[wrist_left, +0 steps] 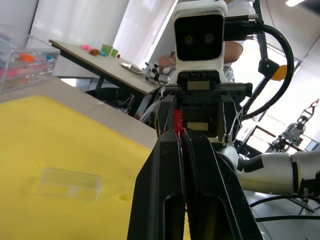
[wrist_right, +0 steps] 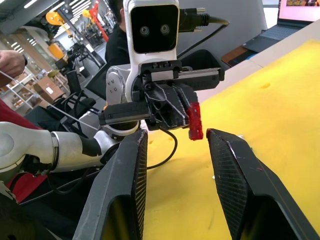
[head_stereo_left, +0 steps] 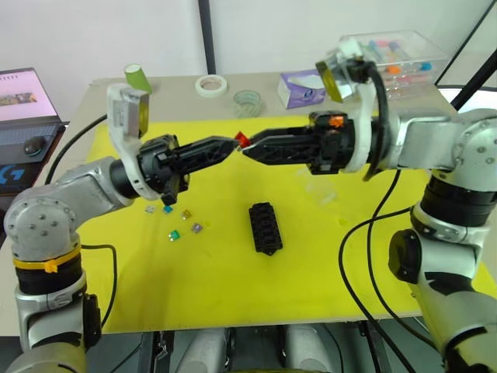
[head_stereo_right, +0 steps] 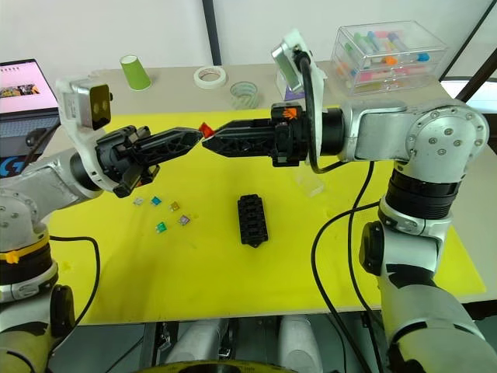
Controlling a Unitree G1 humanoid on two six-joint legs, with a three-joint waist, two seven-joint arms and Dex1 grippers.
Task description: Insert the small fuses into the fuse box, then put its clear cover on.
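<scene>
My left gripper (head_stereo_left: 231, 144) is shut on a red small fuse (head_stereo_left: 241, 138), held in the air above the yellow mat. My right gripper (head_stereo_left: 250, 148) faces it tip to tip, open, its fingers (wrist_right: 227, 150) standing on either side of the red fuse (wrist_right: 194, 121) without closing on it. The black fuse box (head_stereo_left: 265, 228) lies on the mat below, its slots facing up. Several small fuses (head_stereo_left: 174, 235) lie loose on the mat to its left. Right of the fuse box, under my right arm, lies the clear cover (head_stereo_right: 311, 183).
The yellow mat (head_stereo_left: 233, 295) covers most of the table. Along the back stand a green cup (head_stereo_left: 138, 78), a white tape roll (head_stereo_left: 211, 85), a clear tape roll (head_stereo_left: 248, 102), a purple box (head_stereo_left: 301, 87) and a clear storage box (head_stereo_left: 396, 58). A laptop (head_stereo_left: 23, 97) sits far left.
</scene>
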